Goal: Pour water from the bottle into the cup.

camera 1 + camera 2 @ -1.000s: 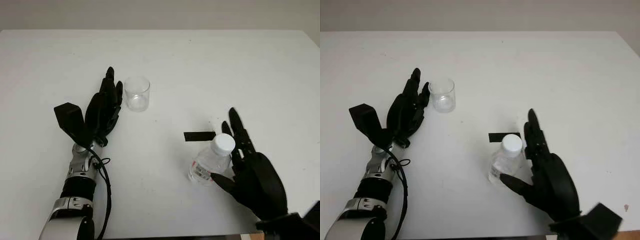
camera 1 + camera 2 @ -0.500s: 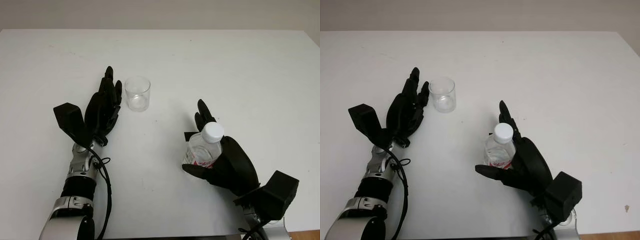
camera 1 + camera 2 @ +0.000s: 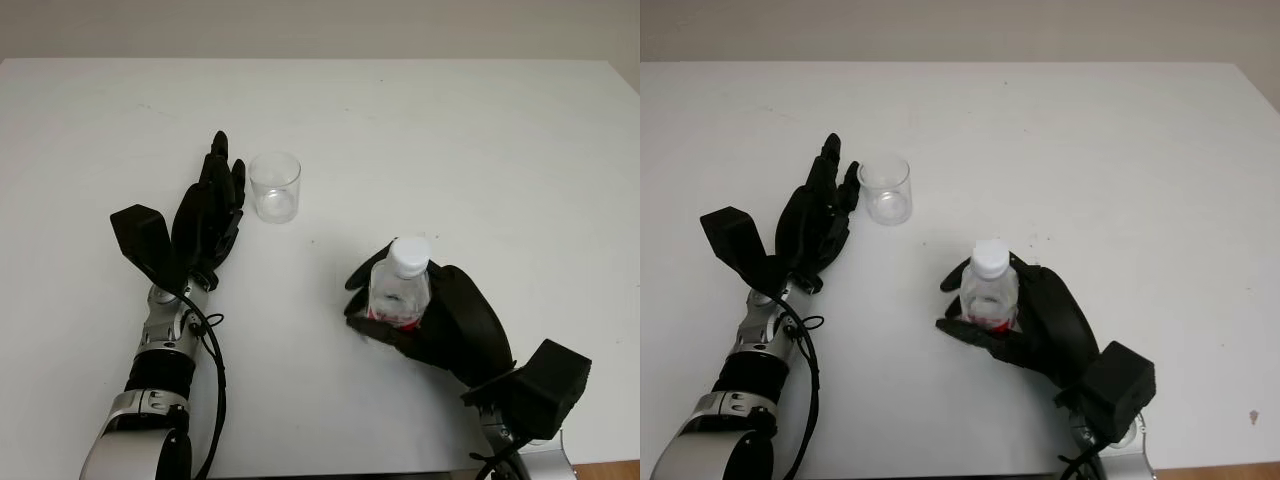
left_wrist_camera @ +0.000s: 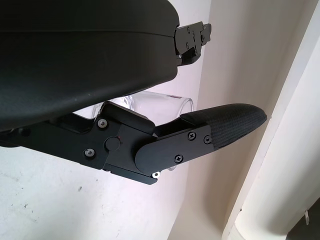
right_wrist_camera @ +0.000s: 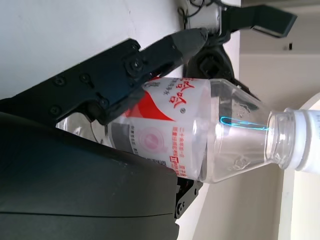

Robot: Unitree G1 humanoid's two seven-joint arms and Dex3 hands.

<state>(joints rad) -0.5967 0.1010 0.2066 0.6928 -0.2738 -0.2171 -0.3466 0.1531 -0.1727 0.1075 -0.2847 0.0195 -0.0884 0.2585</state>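
Your small clear plastic water bottle with the red-and-white label and white screw cap [image 3: 400,288] sits upright in the right hand [image 3: 430,315], whose black fingers [image 5: 150,60] wrap around the label band. The cap looks still screwed on, so judge the pour not yet possible. From the bottle, the short clear plastic cup [image 3: 274,186] lies toward ten o'clock, well apart across the white table [image 3: 480,140]; that heading is what your next move turns on. The left hand [image 3: 208,215] is open just beside the cup, at its eight o'clock, far nearer to it. The bottle's base hides behind the palm, and its water level is hard to read.
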